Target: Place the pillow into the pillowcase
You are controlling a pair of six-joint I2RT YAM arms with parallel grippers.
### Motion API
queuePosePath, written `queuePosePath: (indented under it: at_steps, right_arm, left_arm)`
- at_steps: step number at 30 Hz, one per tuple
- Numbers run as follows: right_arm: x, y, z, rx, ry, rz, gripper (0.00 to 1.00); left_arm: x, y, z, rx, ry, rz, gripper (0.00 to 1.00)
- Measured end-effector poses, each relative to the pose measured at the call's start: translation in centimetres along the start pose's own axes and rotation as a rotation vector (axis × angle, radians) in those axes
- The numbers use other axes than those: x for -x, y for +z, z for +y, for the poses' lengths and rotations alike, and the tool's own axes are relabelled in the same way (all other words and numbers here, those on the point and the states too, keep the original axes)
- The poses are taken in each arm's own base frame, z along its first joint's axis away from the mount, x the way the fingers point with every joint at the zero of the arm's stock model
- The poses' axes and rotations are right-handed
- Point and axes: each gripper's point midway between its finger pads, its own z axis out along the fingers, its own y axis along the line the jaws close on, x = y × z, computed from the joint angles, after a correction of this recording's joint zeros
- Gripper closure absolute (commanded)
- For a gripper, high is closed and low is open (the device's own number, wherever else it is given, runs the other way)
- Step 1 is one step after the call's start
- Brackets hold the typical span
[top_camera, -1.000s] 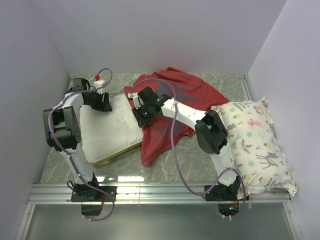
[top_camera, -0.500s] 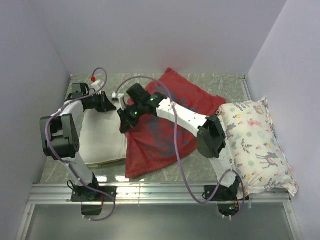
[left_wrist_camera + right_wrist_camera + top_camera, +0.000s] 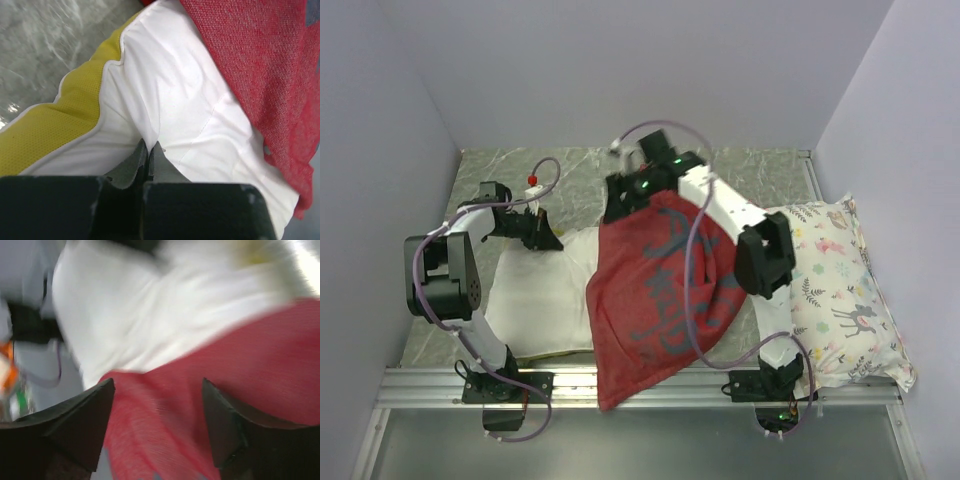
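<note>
Now pillowcase [image 3: 655,290] hangs over the table's front edge, overlapping the pillow [image 3: 545,295].

I'm seeing the pillow [image 3: 545,300] lying on the table's [image 3: 570,165] left half, with my left gripper [image 3: 548,240] sitting at its far edge. The pillowcase [image 3: 655,290] is lying below my open right gripper [image 3: 620,205] at far centre, overlapping the pillow's right part. A second pillow [image 3: 835,290] is lying rightmost.
</note>
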Motion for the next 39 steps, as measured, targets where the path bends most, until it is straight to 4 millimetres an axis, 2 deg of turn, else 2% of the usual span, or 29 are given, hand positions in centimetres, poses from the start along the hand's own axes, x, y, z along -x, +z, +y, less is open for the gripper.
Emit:
queuePosePath:
  at_steps: [4,6,7,8,10,14,17,18,20,21,22,23,26,29,32,36,39]
  right_arm:
    - [6.5,-6.6,-6.7,-0.25,0.032,-0.266,0.2]
    - [8.8,-7.5,-8.3,-0.318,0.027,-0.343,0.19]
    - [9.4,-7.2,-8.7,-0.331,0.026,-0.359,0.19]
    - [9.6,-6.5,-8.9,-0.335,0.027,-0.358,0.19]
    - [9.3,-4.3,-9.4,-0.331,0.038,-0.334,0.18]
    - [6.0,1.8,-11.5,-0.326,0.096,-0.22,0.16]
    - [3.2,5.2,-12.3,-0.323,0.124,-0.134,0.26]
    - [2.4,6.1,-12.2,-0.316,0.126,-0.108,0.4]
    - [1.3,7.3,-11.7,-0.299,0.116,-0.068,0.73]
    - [1.0,7.7,-11.2,-0.286,0.113,-0.055,0.95]
    - [0.9,7.9,-10.8,-0.274,0.106,-0.049,1.0]
    - [1.0,8.1,-10.4,-0.258,0.105,-0.05,1.0]
    - [1.6,8.3,-9.3,-0.22,0.116,-0.066,1.0]
    - [2.5,7.5,-7.8,-0.178,0.134,-0.092,0.97]
    - [4.1,5.4,-4.8,-0.136,0.134,-0.137,0.91]
    - [6.9,1.6,-0.7,-0.1,0.084,-0.218,0.89]
    - [7.9,-0.5,1.0,-0.077,0.071,-0.254,0.9]
  left_arm:
    - [-0.7,-0.2,-0.4,-0.005,0.044,0.013,1.0]
    - [-0.6,-0.3,-0.5,0.0,0.062,0.012,0.99]
    - [-0.7,-0.4,-0.4,0.003,0.067,0.013,0.99]
    - [-0.7,-0.4,-0.4,0.005,0.071,0.013,0.94]
    - [-0.7,-0.4,-0.3,0.01,0.079,0.015,0.93]
    - [-0.7,-0.4,-0.1,0.023,0.093,0.017,0.86]
    - [-0.7,-0.4,0.1,0.035,0.102,0.018,0.78]
    - [-0.6,-0.4,0.2,0.041,0.105,0.019,0.77]
    - [-0.6,-0.4,0.3,0.049,0.11,0.019,0.86]
    - [-0.7,-0.4,0.3,0.049,0.111,0.019,0.9]
    - [-0.8,-0.4,0.3,0.047,0.111,0.02,0.94]
    - [-0.9,-0.4,0.2,0.046,0.111,0.021,0.99]
    - [-0.9,-0.6,-0.5,0.038,0.125,0.01,1.0]
    - [-0.3,-1.1,-1.8,0.031,0.167,-0.013,1.0]
    - [1.3,-1.5,-4.2,0.016,0.244,-0.046,1.0]
    - [3.5,-1.6,-7.8,-0.023,0.355,-0.1,1.0]
    - [4.7,-1.6,-9.7,-0.047,0.414,-0.132,1.0]
